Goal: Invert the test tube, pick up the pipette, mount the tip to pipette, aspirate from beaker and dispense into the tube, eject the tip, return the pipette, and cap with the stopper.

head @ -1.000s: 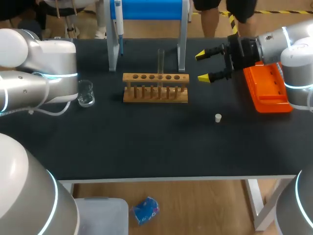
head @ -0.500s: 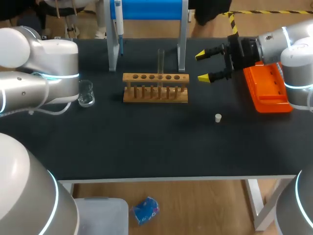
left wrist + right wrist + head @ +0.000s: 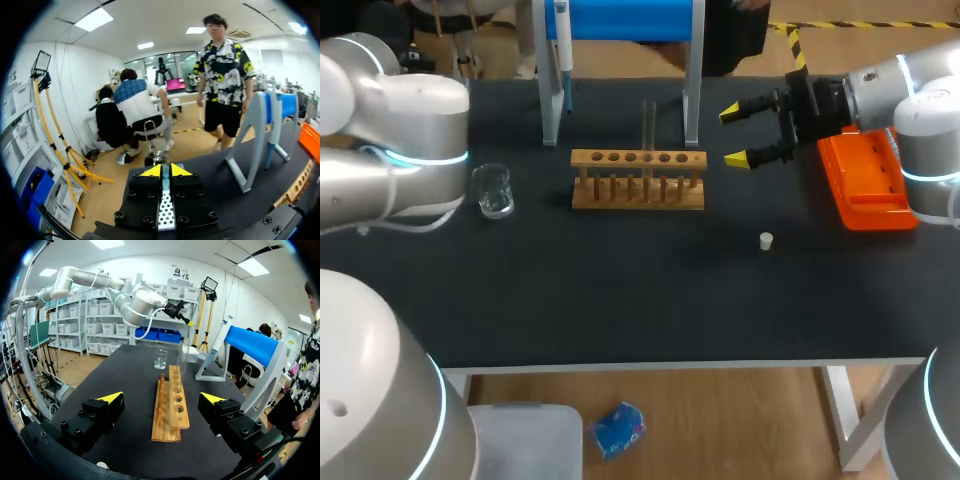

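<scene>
Head view: beside the wooden rack (image 3: 638, 180) the right gripper (image 3: 737, 135) hovers, fingers spread wide; the left gripper (image 3: 165, 171) is pinched closed, empty. The test tube (image 3: 648, 125) stands upright in the rack, long axis vertical, open end unclear. Inverting seems in hand: next, clamp the tube.

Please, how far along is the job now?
Early. The test tube stands in the rack, so inverting may be done. Nothing is in hand: both jaws are empty. The pipette hangs on its stand and the stopper lies on the table, so the rest remains.
</scene>
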Available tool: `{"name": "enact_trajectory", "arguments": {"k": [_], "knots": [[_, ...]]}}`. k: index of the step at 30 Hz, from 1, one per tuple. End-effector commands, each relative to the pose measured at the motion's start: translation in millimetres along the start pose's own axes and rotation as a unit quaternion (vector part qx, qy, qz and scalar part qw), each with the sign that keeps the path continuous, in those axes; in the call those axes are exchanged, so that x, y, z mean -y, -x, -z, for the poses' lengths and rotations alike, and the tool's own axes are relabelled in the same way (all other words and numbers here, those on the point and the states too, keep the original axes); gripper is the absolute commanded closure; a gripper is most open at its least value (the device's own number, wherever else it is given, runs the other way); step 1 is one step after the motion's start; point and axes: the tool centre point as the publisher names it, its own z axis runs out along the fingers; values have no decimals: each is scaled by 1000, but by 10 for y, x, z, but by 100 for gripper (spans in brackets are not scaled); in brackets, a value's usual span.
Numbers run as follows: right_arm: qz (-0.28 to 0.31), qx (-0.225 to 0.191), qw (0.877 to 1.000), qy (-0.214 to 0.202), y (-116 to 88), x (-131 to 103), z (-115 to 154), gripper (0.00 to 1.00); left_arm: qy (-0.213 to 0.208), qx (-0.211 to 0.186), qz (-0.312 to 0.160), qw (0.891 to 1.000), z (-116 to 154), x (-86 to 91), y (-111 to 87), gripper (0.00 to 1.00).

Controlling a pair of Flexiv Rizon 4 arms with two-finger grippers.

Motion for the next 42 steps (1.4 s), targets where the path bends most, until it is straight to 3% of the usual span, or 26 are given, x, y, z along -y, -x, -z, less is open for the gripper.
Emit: {"name": "enact_trajectory", "arguments": {"k": [1, 4, 7, 29, 33, 35, 38, 42], "knots": [[1, 0, 1000, 0, -3, 4, 4, 0, -19, -131, -25, 991, 629, 115, -29, 100], [1, 0, 1000, 0, -3, 4, 4, 0, -45, -180, -38, 982, 851, 219, -182, 100], [1, 0, 1000, 0, -3, 4, 4, 0, -59, -200, -28, 978, 987, 277, -269, 100], [1, 0, 1000, 0, -3, 4, 4, 0, -59, -200, -28, 978, 987, 277, -269, 100], [1, 0, 1000, 0, -3, 4, 4, 0, -68, -259, -99, 958, 1222, 398, -582, 100], [1, 0, 1000, 0, -3, 4, 4, 0, -70, -307, -134, 940, 1429, 474, -815, 100], [1, 0, 1000, 0, -3, 4, 4, 0, -72, -350, -162, 920, 1687, 516, -1054, 100], [1, 0, 1000, 0, -3, 4, 4, 0, -69, -379, -179, 905, 1937, 539, -1244, 100]]}}
